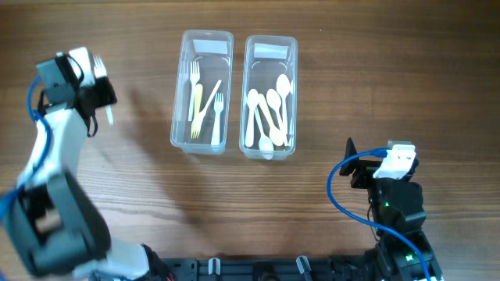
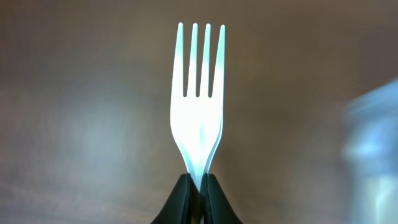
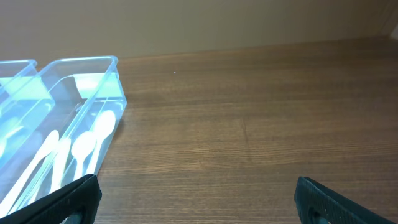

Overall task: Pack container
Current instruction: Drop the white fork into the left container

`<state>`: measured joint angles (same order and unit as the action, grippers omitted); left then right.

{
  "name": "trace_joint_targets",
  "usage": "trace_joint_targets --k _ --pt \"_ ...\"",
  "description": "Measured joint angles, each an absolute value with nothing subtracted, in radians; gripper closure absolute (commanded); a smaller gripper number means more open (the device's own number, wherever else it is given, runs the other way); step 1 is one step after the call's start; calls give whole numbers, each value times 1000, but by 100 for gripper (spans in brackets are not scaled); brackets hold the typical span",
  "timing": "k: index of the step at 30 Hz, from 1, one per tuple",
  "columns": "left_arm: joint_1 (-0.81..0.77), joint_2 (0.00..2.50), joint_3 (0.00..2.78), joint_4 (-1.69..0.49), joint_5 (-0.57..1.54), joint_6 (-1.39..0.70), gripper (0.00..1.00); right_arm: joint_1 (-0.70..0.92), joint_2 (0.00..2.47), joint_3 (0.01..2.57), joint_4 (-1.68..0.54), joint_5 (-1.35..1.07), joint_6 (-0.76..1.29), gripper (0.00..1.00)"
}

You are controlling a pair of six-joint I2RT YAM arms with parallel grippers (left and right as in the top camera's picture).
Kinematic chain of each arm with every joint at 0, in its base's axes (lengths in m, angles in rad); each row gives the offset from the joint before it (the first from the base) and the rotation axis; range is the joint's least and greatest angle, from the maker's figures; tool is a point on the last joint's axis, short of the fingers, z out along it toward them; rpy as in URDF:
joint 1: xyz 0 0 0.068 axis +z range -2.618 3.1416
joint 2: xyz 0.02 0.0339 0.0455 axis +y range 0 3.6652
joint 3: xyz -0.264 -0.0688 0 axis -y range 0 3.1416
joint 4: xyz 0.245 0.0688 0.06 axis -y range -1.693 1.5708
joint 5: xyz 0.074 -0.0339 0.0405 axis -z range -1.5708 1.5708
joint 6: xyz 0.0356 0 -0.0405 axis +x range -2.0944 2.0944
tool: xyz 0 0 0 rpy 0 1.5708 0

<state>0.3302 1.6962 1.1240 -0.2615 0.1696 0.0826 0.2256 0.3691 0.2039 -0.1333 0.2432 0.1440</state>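
Two clear plastic containers stand side by side at the table's middle back. The left container (image 1: 202, 92) holds forks. The right container (image 1: 270, 97) holds several white spoons and also shows in the right wrist view (image 3: 81, 99). My left gripper (image 2: 200, 186) is shut on a white plastic fork (image 2: 199, 106), tines pointing away, held above the table. In the overhead view it (image 1: 105, 105) is left of the containers. My right gripper (image 3: 196, 199) is open and empty over bare table, at the front right (image 1: 355, 168).
The wooden table (image 1: 351, 78) spreads around both containers. The left container's blurred edge (image 2: 373, 143) shows at the right of the left wrist view. Blue cables run along both arms.
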Motion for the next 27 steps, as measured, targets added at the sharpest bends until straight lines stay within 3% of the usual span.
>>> trace_joint_targets --k 4,9,10,11,12,13,19,27 --pt "163 1415 1135 -308 278 -12 96 226 369 204 -133 243 144 0" --pt "-80 1439 1138 -358 317 -44 96 226 369 204 -133 243 144 0" --pt "-123 1479 1138 -348 313 -47 87 226 369 204 -133 243 144 0" --pt "-149 1511 1138 -338 309 -49 63 226 369 204 -133 243 144 0" --pt "-169 1550 1137 -318 305 -52 22 226 369 204 -133 243 144 0" --pt "-183 1589 1137 -297 300 -57 0 226 369 204 -133 243 144 0" --pt "-142 1605 1134 -194 290 -65 0 226 369 204 -133 243 144 0" --pt "244 1301 1134 -332 199 -66 0 226 369 204 -133 243 144 0"
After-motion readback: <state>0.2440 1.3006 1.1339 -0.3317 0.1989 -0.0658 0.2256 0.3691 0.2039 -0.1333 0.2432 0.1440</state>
